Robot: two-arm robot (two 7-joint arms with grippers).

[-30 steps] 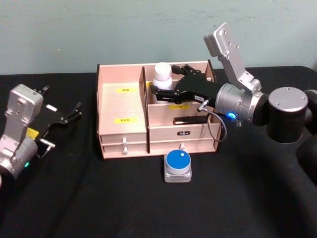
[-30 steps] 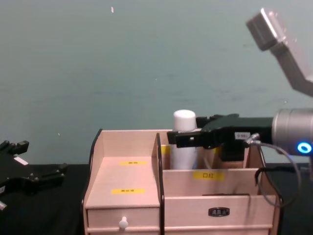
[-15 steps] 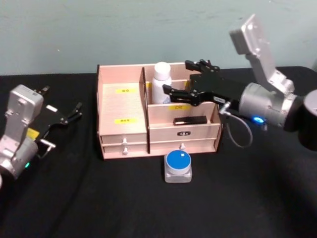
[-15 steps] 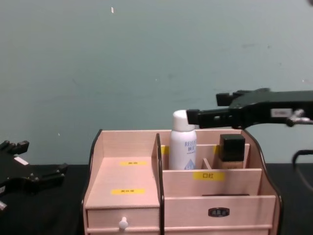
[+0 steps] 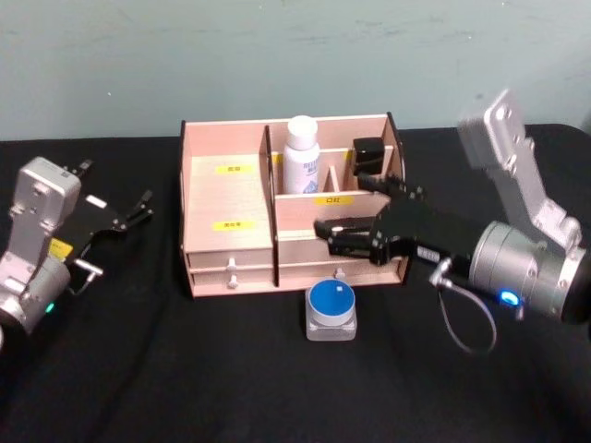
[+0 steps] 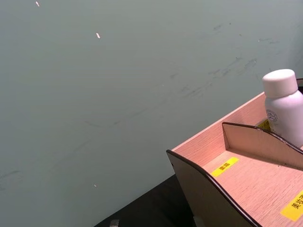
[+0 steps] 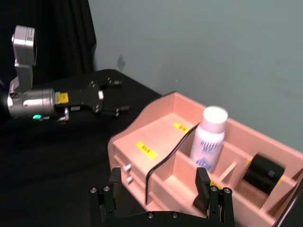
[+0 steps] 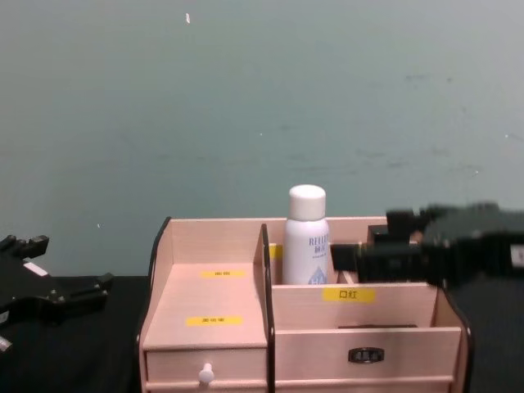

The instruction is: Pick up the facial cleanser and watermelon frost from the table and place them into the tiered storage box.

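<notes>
Head looks down, chest level (lower); both share tiered storage box (image 5: 229, 196).

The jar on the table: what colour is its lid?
Blue; the lid shows best in the head view.

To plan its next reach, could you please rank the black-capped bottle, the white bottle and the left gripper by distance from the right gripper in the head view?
From the right gripper:
1. Black-capped bottle, rear right in the storage box.
2. White bottle, rear row, further left.
3. Left gripper, far to the left.
</notes>
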